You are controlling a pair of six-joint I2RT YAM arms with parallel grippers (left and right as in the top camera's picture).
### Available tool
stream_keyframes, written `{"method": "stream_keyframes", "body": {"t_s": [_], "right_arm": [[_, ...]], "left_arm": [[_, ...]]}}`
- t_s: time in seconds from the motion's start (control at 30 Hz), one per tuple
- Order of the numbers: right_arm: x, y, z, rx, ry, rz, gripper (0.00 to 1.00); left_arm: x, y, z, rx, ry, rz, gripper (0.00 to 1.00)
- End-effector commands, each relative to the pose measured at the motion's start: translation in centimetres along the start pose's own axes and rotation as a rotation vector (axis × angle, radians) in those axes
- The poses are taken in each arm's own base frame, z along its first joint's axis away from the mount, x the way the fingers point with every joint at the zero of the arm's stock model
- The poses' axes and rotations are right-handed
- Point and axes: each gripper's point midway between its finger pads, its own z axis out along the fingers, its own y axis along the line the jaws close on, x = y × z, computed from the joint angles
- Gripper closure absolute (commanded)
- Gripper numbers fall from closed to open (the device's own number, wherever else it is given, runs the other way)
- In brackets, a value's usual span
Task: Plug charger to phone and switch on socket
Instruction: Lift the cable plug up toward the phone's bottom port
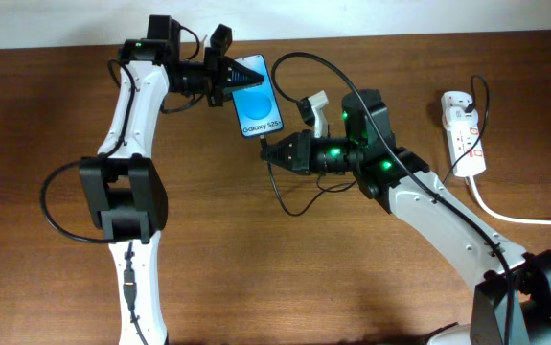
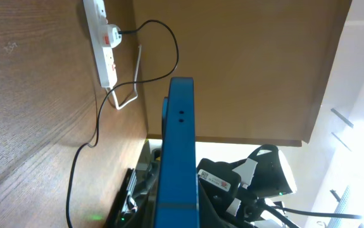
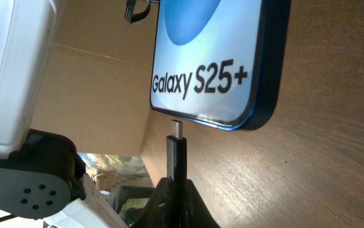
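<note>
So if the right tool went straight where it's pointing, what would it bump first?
The phone. The right tool pinches the charger plug, whose tip sits short of the phone's bottom edge, so that edge comes first. I can't tell if it's lined up exactly.

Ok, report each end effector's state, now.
Left end effector: closed, holding the phone.
Right end effector: closed, holding the charger by its plug.

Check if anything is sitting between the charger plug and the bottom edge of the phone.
Nothing visible does. In the right wrist view, the charger plug, held in the right gripper, points at the lower edge of the phone across a small open gap.
</note>
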Motion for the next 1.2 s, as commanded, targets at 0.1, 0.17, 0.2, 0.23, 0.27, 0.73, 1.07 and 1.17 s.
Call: {"method": "stream_keyframes", "body": {"t_s": [0.1,0.17,0.2,0.23,0.27,0.73,1.07,1.17], "right_arm": [[0.2,-0.2,0.3,0.004,0.005,-0.037,0.96],[0.2,-0.3,0.2,0.005,0.004,-0.037,0.96],[0.2,-0.3,0.2,0.005,0.004,-0.037,0.96],[0.2,-0.3,0.2,0.005,0.004,-0.037,0.96],[0.2,-0.3,0.2,0.007,0.002,-0.036,0.96],[-0.8,-1.2,-1.1,0.01,-0.017,-0.008,0.96],[-0.8,-1.2,-1.1,0.01,-0.017,-0.008,0.96],[-0.8,-1.1,-1.1,0.01,-0.018,-0.009,0.96]], "left_arm": [[0.1,-1.7,0.0,0.054,0.011,0.027,1.0],[0.1,-1.7,0.0,0.054,0.011,0.027,1.0],[0.1,-1.7,0.0,0.054,0.011,0.027,1.0],[0.1,-1.7,0.0,0.054,0.011,0.026,1.0],[0.1,-1.7,0.0,0.054,0.011,0.027,1.0],[0.0,-1.7,0.1,0.054,0.012,0.042,1.0],[0.1,-1.7,0.2,0.054,0.015,0.041,1.0],[0.2,-1.7,0.6,0.055,0.021,0.042,1.0]]}}
